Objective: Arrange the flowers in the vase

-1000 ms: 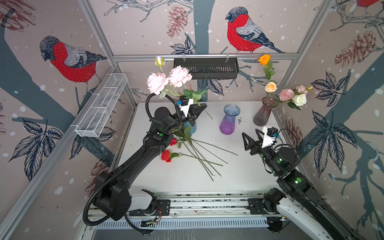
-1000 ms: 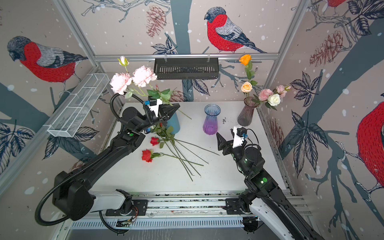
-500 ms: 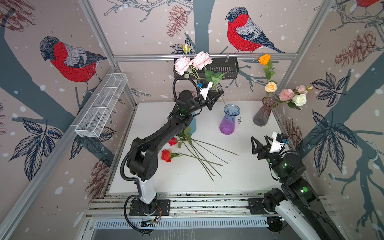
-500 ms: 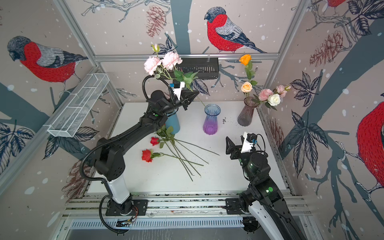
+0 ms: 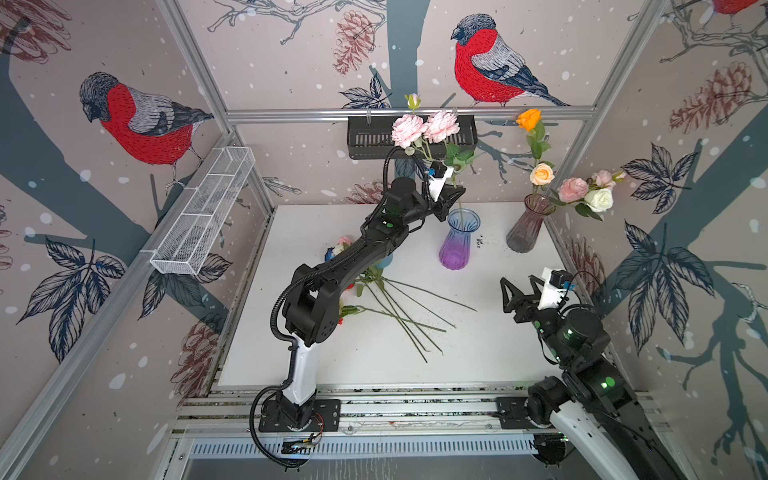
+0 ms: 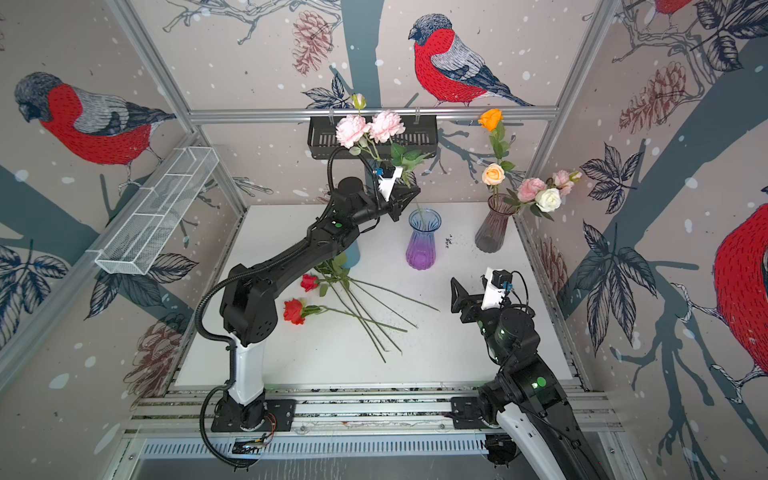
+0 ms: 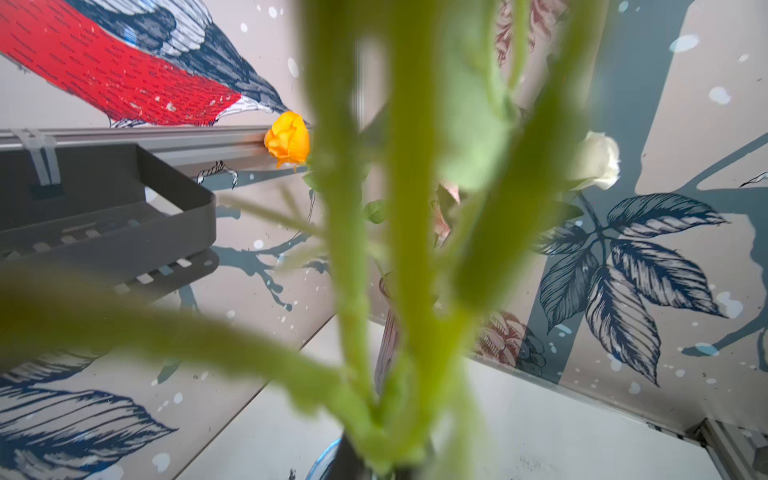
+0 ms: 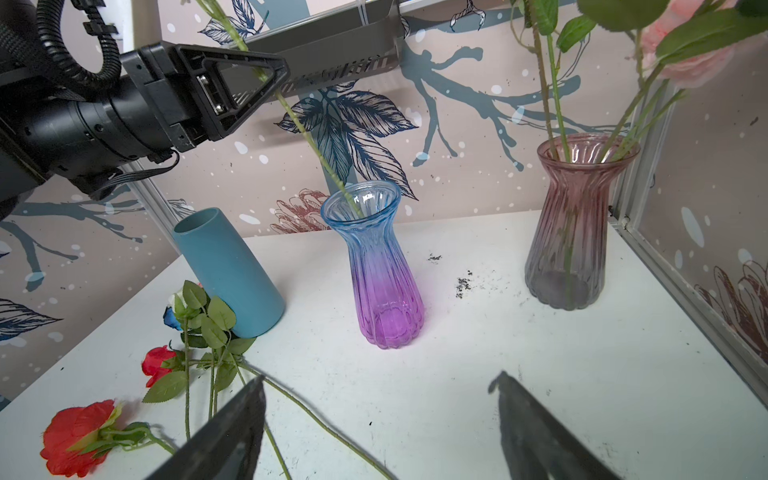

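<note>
- Weight is the first worry: the pink flowers (image 5: 423, 126) carry heavy heads high above the blue and purple vase (image 5: 457, 239), and only the lower end of their stem (image 8: 316, 151) is inside the mouth, close to the rim. If the stem is let go now, I think it can lean over and fall out, or pull the light vase down.
- The leaves stand right beside the left fingers (image 8: 277, 65). When the arm draws back, a leaf can catch and lift the stem out.
- The left fingers are around the stem above the vase and close to each other. Whether they pinch it or only touch it, I cannot tell; the left wrist view has blurred green stems in the way.
- The right fingers (image 8: 232, 432) are wide apart and hold nothing. They hang over the bench (image 5: 478, 353), near the stems of the loose flowers (image 6: 294, 311).
- These loose flowers, red ones among them, lie on the bench beside a blue cup (image 8: 228, 266). A second vase (image 5: 524, 228) at the back right of the bench already has several flowers.
</note>
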